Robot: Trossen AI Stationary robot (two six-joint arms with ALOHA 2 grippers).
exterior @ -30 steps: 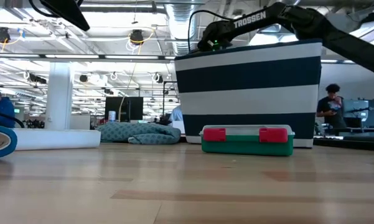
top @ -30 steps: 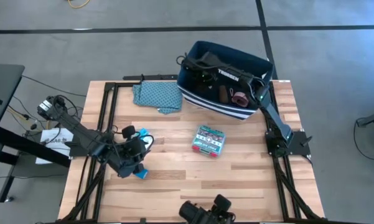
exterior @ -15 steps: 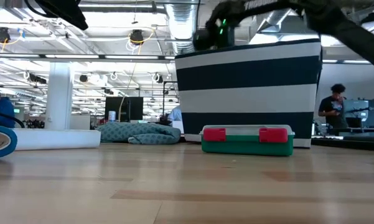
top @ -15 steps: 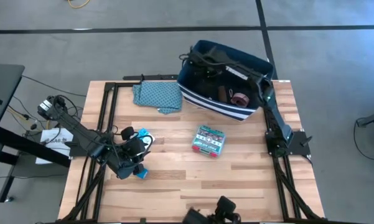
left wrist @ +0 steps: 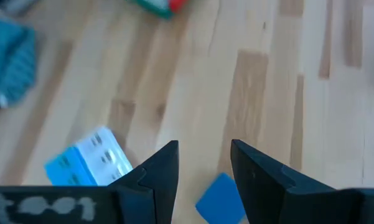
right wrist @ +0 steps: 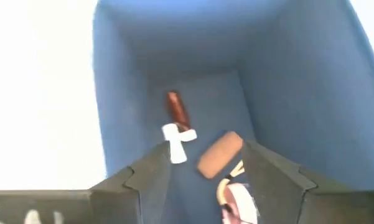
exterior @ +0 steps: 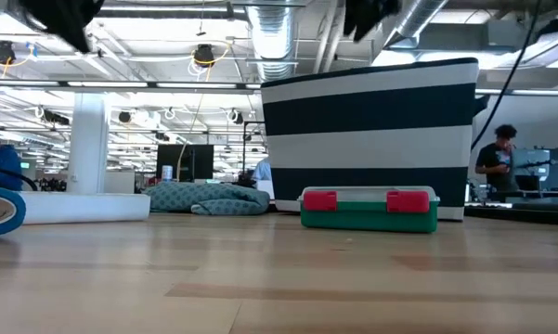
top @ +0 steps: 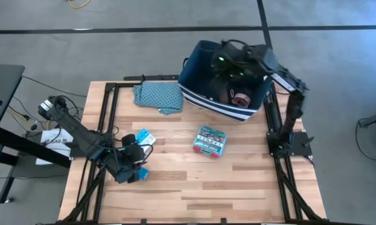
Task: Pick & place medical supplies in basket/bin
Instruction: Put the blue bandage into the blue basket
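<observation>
My left gripper (top: 132,167) (left wrist: 203,155) is open near the table's left-near part. The blue cube (left wrist: 221,198) (top: 141,175) lies on the wood just past its fingertips, in line with the gap. The blue-white pill organizer (left wrist: 90,162) (top: 144,137) lies beside it. My right gripper (top: 228,62) (right wrist: 202,155) hangs open above the navy striped bin (top: 194,56) (exterior: 371,139). On the bin's floor lie the red white-capped bottle (right wrist: 177,118), the brown oblong (right wrist: 219,154) and the pink roll (top: 241,100). The teal-red flat box (top: 210,140) (exterior: 369,209) rests flat mid-table.
A teal patterned folded cloth (top: 158,95) lies left of the bin at the far edge. In the low view a white tube-like thing (exterior: 84,206) and a blue roll (exterior: 0,211) show at the left. A person stands in the room behind the table. Bare wood lies near the near edge.
My right arm has risen out of the bin and drawn back toward the table's right; its gripper now hangs higher over the bin's middle. My left gripper has shifted slightly toward the near edge, closer to the blue cube, so the pill organizer shows more fully.
</observation>
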